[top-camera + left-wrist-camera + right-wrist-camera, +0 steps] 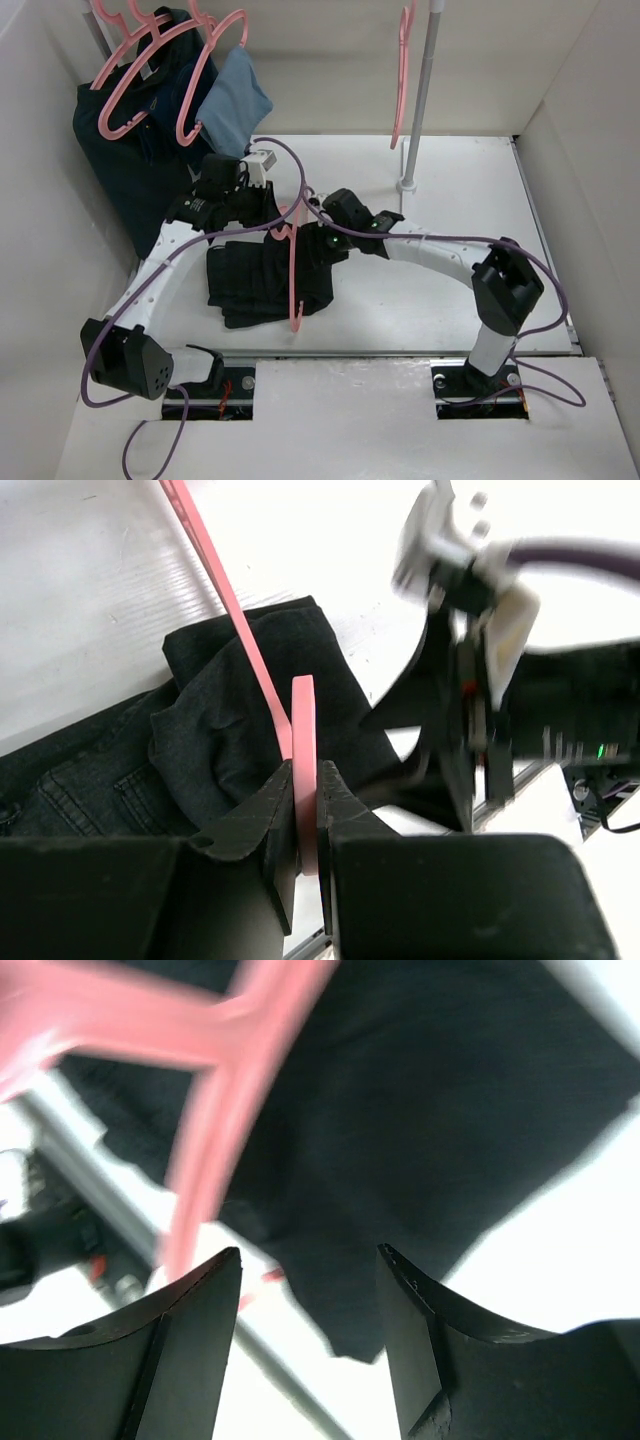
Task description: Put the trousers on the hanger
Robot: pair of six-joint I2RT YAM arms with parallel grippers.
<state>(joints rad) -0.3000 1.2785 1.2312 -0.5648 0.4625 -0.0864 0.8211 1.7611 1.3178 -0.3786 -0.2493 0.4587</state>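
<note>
White table (450, 290), white walls (40, 150); left pincer (305, 776) pinches the hanger (303, 720), right pincer (309, 1252) spread.

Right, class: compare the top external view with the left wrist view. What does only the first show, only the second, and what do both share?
Only the top external view shows the spare hangers, the dark navy garment, the light-blue cloth and the metal pole. Only the left wrist view shows plainly the left gripper shut on the hanger. Both show the trousers lying on the white table with the hanger over them.
</note>
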